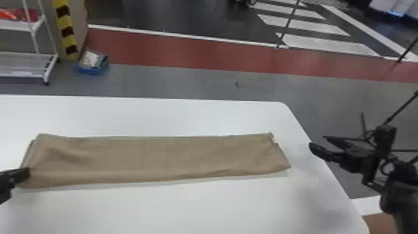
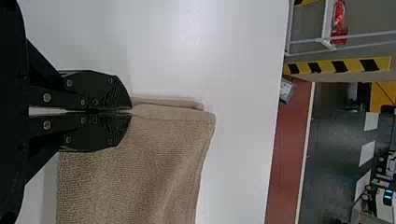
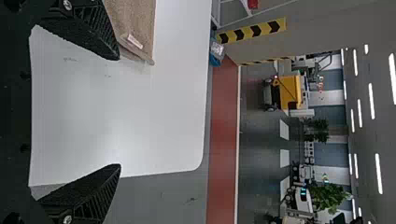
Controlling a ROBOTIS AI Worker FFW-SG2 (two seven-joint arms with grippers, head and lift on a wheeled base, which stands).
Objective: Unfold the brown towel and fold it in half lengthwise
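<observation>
I have the left tool point(image 2: 131, 112) clenched on 1 end of the brown towel point(image 1: 155, 158), which lies on the counter point(image 1: 155, 208), extending from that tool toward the right tool point(image 3: 118, 112). The right tool is released, fingers apart, just beyond the other end. Expect light, limp, low-slip cloth that sags between holds. I recommend 2 pinches, 1 per end, near the long edge.
</observation>
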